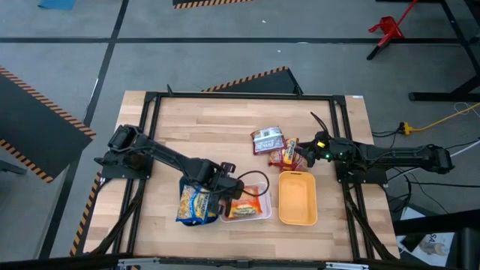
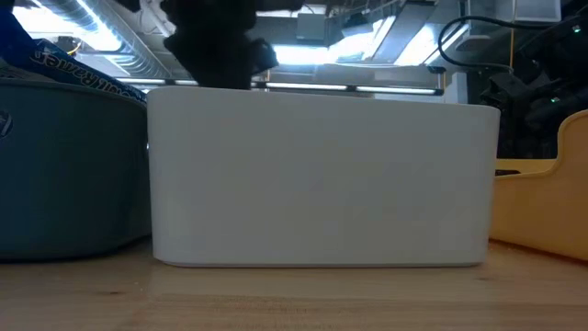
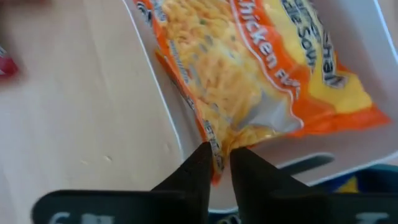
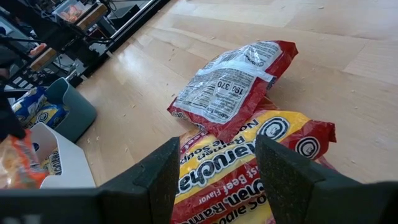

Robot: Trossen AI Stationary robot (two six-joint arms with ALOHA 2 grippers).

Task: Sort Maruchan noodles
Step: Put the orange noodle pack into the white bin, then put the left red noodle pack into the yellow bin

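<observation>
Left hand [image 3: 221, 163] is down at the white tray [image 1: 264, 214], and the orange packet [image 3: 261, 68] lies in that tray right at its fingertips. One crinkled corner of the packet sits in the narrow gap between the two dark fingers [image 3: 196, 168]; the fingers are close together, but whether they pinch that corner or have let go, I cannot tell. On the far left, the teal tray [image 2: 64, 175] holds blue packets [image 1: 196, 204], heaped high enough to peek over its rim. The white tray stands just beside it, near the front edge of the bench [image 1: 195, 127], with only the orange packet showing inside.

Moving right, the orange tray [image 1: 298, 217] sits just beside the white one, and nothing shows in it. Behind it, two dark red packets lie loose on the bench: one back-side up [image 4: 233, 84], and one with its yellow label up [image 4: 249, 162], partly tucked under the first. The right hand [image 4: 214, 177] hovers low over the labelled packet, fingers about half open, gripping nothing.
</observation>
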